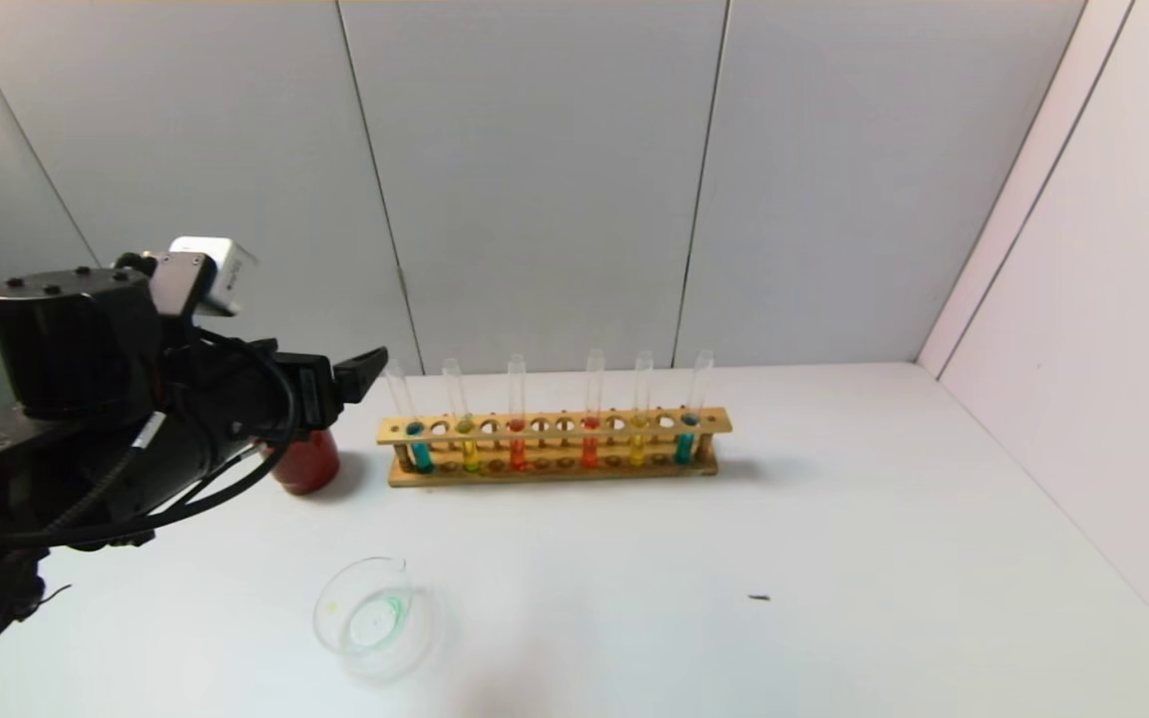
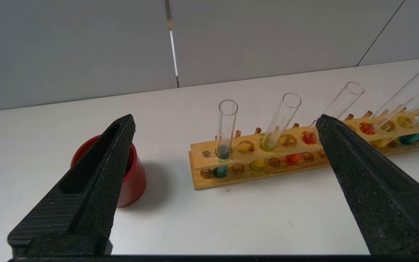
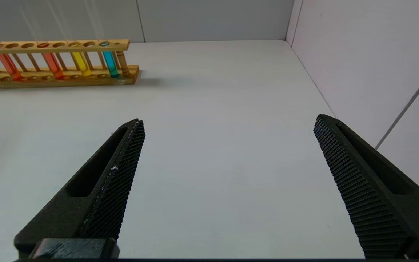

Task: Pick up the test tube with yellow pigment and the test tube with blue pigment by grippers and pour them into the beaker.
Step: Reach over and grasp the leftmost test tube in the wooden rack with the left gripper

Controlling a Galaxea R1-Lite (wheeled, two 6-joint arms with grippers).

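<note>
A wooden rack (image 1: pixel 555 431) holds several upright test tubes. Blue pigment tubes stand at its left end (image 1: pixel 420 454) and right end (image 1: pixel 684 446). Yellow pigment tubes (image 1: pixel 470 455) (image 1: pixel 637 449) stand just inside them. The beaker (image 1: pixel 375 613) sits near the front, with a faint green trace inside. My left gripper (image 1: pixel 365 369) is open and empty, raised to the left of the rack. In the left wrist view my left gripper (image 2: pixel 227 122) faces the left blue tube (image 2: pixel 219 171) and the yellow tube (image 2: pixel 267 143). My right gripper (image 3: pixel 227 122) is open and empty over bare table.
A dark red cup (image 1: pixel 305 461) stands left of the rack, under my left gripper, and shows in the left wrist view (image 2: pixel 135 182). Two red-orange tubes (image 1: pixel 518 454) (image 1: pixel 589 454) fill the rack's middle. Walls close the back and right side. A small dark speck (image 1: pixel 759 597) lies on the table.
</note>
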